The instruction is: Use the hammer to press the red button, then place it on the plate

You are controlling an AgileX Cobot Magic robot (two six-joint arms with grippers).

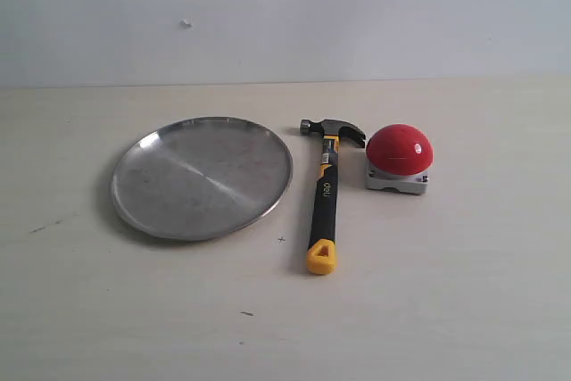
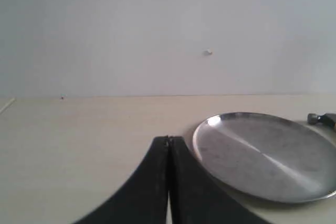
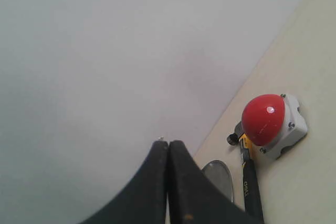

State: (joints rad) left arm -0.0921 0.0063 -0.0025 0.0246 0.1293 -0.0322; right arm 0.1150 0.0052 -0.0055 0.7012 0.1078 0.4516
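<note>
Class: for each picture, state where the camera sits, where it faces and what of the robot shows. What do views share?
Exterior view: off the arms, looking down over the table at plate, hammer and red button; no robot part shows.
Left wrist view: on the left arm, facing the wall past the plate; shut left tool shows.
Right wrist view: on the right arm, tilted, facing red button and hammer; shut right tool shows.
Shared: plate and hammer in all three.
</note>
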